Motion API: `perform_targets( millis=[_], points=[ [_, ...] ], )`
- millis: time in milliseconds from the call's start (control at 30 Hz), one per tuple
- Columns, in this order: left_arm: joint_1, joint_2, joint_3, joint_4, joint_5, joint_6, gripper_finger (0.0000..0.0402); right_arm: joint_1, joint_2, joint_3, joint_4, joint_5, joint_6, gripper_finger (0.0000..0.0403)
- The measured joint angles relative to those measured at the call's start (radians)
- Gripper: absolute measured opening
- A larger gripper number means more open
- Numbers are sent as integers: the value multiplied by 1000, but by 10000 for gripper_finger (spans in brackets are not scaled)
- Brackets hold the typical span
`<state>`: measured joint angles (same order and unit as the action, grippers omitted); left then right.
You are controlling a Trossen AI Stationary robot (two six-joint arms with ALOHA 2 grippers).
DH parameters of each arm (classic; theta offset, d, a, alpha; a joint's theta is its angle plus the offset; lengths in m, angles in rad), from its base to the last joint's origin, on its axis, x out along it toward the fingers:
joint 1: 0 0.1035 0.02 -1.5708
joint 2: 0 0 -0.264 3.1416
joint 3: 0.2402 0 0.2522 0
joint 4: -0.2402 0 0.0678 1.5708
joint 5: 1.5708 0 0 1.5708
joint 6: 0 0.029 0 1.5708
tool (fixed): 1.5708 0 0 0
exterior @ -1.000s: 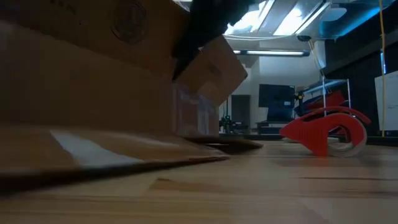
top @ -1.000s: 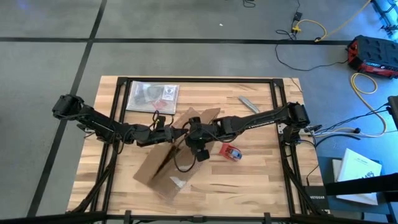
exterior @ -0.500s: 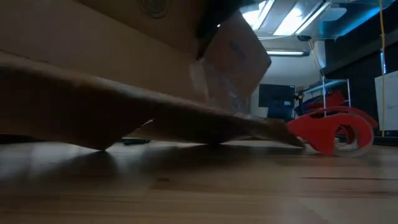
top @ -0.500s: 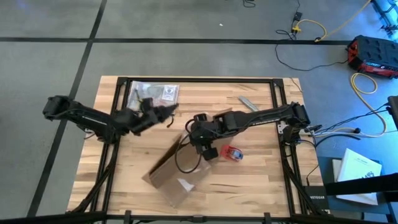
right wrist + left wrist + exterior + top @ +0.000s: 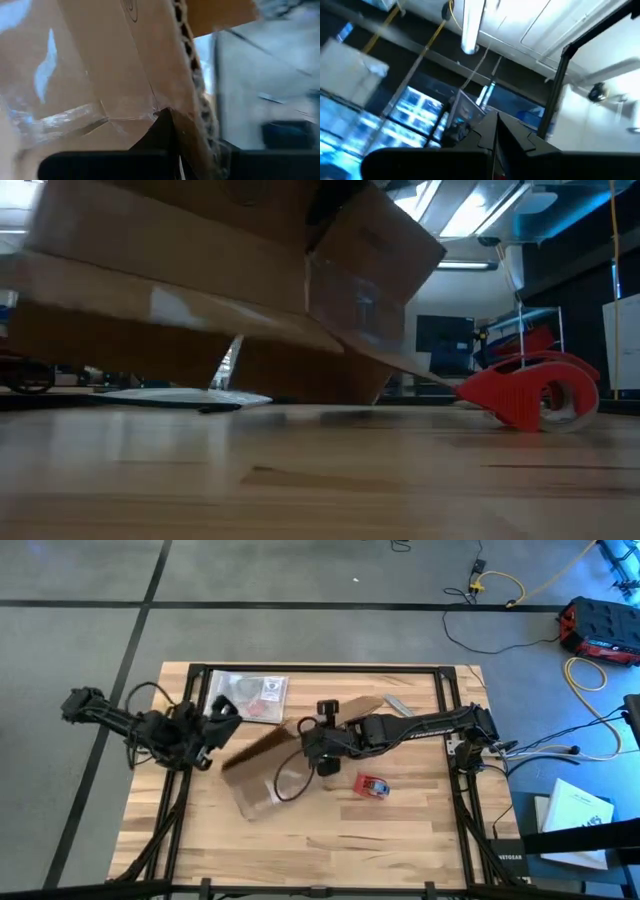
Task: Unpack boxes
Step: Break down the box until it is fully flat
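Note:
The brown cardboard box [image 5: 262, 758] with clear tape strips hangs tilted over the table's middle, and it fills the top of the low view [image 5: 200, 270]. My right gripper [image 5: 312, 740] reaches in from the table's right and is shut on it; its wrist view [image 5: 170, 112] shows cardboard between the fingers. My left gripper [image 5: 218, 720] is shut and holds nothing. It sits left of the box near the table's left side, and its wrist view [image 5: 496, 120] points up at the ceiling. My right gripper pinches a cardboard wall of the box between its two fingers, at the corrugated cut edge [image 5: 194, 75] beside a taped seam. The fingers come in slanting down from the table's right. The box is tilted; its near side [image 5: 150, 310] is off the table.
A clear plastic bag [image 5: 246, 695] lies flat near the far left edge, also seen under the box [image 5: 190, 395]. A red tape dispenser [image 5: 372, 783] stands right of the box [image 5: 525, 390]. A grey strip [image 5: 400, 706] lies near the far edge. Bare wood spans the near side.
My left gripper has drawn away from the box toward the table's left edge and tipped upward. My right gripper has raised the box and carried it toward the far edge. The box's near side, which lay on the table, now hangs above it.

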<state>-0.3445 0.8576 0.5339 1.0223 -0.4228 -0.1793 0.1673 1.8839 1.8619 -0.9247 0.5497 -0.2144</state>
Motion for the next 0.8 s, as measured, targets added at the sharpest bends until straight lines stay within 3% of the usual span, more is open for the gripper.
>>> perform_targets(
  millis=[100,367,600,800],
  points=[
    [-57,-20,0,-5,-41,81,0,0,0,4,4,142,-13,0],
    [-189,-19,0,-166,-80,110,0,-22,0,4,-1,476,-30,0],
    [-277,-19,0,-210,-88,67,0,-71,0,4,-27,627,-30,0],
    [-302,-8,2,-671,-201,-148,0,-85,-1,4,-13,684,-32,0]
  ],
)
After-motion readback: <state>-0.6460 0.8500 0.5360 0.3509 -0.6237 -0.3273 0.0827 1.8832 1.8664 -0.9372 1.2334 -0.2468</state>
